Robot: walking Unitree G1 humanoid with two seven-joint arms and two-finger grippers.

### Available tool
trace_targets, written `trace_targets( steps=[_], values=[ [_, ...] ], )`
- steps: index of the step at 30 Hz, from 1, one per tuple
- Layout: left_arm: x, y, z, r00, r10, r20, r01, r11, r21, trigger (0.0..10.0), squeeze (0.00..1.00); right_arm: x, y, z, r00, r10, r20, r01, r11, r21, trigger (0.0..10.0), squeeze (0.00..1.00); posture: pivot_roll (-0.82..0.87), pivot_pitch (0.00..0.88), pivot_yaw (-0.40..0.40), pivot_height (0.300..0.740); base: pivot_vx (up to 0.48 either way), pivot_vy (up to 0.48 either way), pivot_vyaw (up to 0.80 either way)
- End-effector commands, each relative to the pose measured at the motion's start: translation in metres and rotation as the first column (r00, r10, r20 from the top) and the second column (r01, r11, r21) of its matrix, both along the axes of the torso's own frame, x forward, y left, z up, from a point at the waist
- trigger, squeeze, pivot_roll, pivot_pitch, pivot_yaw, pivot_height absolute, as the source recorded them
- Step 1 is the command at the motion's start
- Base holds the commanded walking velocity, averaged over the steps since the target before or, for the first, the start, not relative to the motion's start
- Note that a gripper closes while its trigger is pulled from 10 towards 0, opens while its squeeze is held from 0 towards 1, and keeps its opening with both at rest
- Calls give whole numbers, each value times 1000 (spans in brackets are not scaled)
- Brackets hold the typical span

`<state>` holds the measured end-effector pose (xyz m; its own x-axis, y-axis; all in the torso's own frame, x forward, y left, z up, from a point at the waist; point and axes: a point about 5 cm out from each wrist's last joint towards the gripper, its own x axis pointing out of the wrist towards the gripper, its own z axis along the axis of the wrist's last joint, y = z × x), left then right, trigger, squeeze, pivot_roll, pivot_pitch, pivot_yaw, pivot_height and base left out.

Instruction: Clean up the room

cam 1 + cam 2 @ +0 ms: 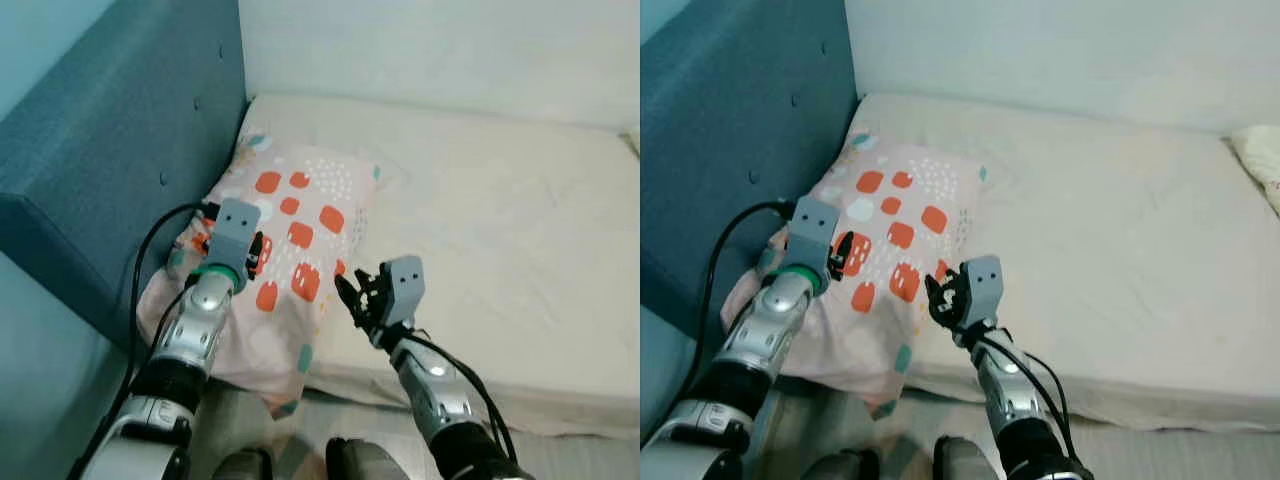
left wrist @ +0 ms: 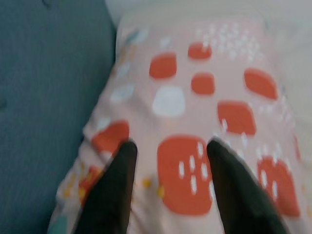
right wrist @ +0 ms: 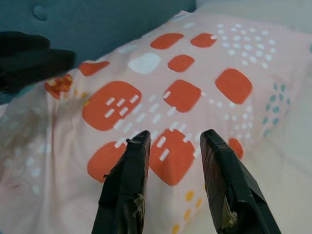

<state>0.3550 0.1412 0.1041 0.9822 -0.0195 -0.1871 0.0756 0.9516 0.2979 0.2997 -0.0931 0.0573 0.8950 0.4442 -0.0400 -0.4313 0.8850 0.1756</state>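
Observation:
A pink pillow (image 1: 300,215) with orange patches lies at the head of the bed, against the blue headboard (image 1: 120,130). My left gripper (image 1: 257,250) hovers over the pillow's left half, open, its fingers (image 2: 117,180) spread just above an orange patch of the pillow (image 2: 180,175). My right gripper (image 1: 356,293) is at the pillow's right near corner, also open, and its fingers (image 3: 126,185) point across the pillow (image 3: 185,92) with nothing between them. The left gripper's black tip (image 3: 29,56) shows in the right wrist view.
The cream mattress (image 1: 490,210) stretches right from the pillow along a white wall (image 1: 450,50). A pale pillow corner (image 1: 1262,160) lies at the far right edge. The mattress's near edge (image 1: 520,405) runs in front of my legs.

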Motion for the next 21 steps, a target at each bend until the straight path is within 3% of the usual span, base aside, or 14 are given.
trace_targets(
  steps=[1,9,16,21],
  values=[
    [5,9,-2,998,38,-42,-38,999,1,10000,1000,2,3,0,1000,11,0,-11,1000,-4,10000,0,-11,100,9,740,0,0,0],
    [20,42,13,991,106,-85,-109,993,-39,10000,1000,9,12,9,999,32,18,-32,999,6,10000,0,19,170,20,740,0,0,0],
    [24,57,18,987,102,-126,-108,993,-47,10000,1000,11,15,13,999,34,28,-34,999,14,10000,0,38,232,33,740,0,0,0],
    [27,76,23,976,145,-161,-160,983,-87,10000,1000,21,-13,24,993,-69,91,72,997,-25,10000,0,33,309,42,740,0,0,0]
  ],
)
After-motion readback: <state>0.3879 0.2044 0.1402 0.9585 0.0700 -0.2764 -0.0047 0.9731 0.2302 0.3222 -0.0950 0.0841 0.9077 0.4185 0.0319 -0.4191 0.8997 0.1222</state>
